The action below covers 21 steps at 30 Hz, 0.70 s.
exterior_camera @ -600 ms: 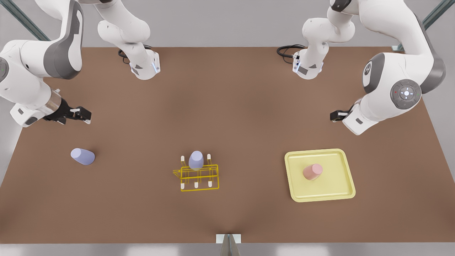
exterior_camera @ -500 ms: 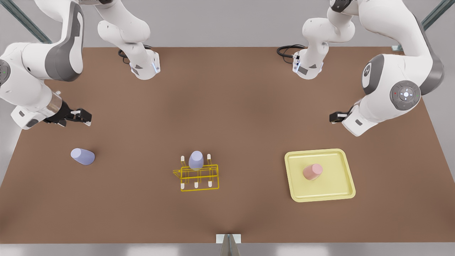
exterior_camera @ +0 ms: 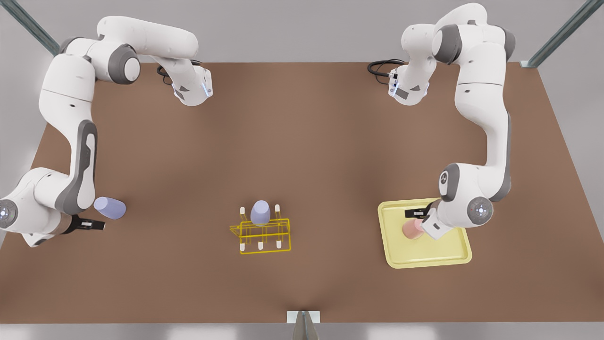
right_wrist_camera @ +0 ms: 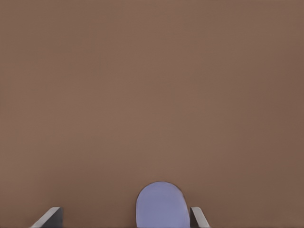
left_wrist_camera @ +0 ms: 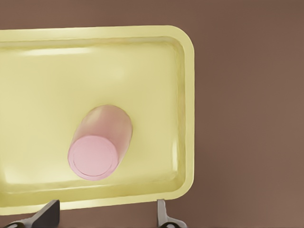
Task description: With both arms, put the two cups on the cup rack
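Front view, left gripper point(exterior_camera: 417, 213) open over pink cup point(exterior_camera: 409, 229), right gripper point(exterior_camera: 92, 225) open beside lavender cup point(exterior_camera: 110, 208)

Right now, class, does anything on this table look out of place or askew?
Nothing looks spilled or damaged. One pale lavender tumbler already sits on the yellow wire rack; the pink tumbler stands in the pale-yellow tray, off the rack.
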{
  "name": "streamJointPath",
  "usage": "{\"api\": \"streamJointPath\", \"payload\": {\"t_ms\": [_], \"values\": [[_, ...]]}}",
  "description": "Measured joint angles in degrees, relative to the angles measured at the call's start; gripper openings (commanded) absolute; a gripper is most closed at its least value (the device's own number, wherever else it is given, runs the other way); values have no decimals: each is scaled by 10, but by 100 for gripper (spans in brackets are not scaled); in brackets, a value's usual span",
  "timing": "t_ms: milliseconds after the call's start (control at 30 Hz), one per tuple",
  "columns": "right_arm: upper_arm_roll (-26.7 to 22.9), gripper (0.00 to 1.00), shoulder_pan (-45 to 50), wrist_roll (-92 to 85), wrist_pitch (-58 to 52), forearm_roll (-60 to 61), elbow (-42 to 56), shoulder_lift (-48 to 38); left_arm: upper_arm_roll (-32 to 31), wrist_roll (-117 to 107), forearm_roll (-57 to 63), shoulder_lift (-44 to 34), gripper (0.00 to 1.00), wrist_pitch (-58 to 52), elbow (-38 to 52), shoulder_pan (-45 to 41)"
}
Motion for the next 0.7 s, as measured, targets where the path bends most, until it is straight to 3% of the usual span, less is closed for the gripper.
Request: {"api": "streamJointPath", "payload": {"t_ms": [100, 700], "values": [[1, 100, -6, -10, 57, 5, -92, -42, 2, 5, -2, 20, 100, 41, -9, 5], [4, 100, -49, -53, 220, 9, -291, -114, 12, 13, 23, 73, 100, 115, -21, -2]]}}
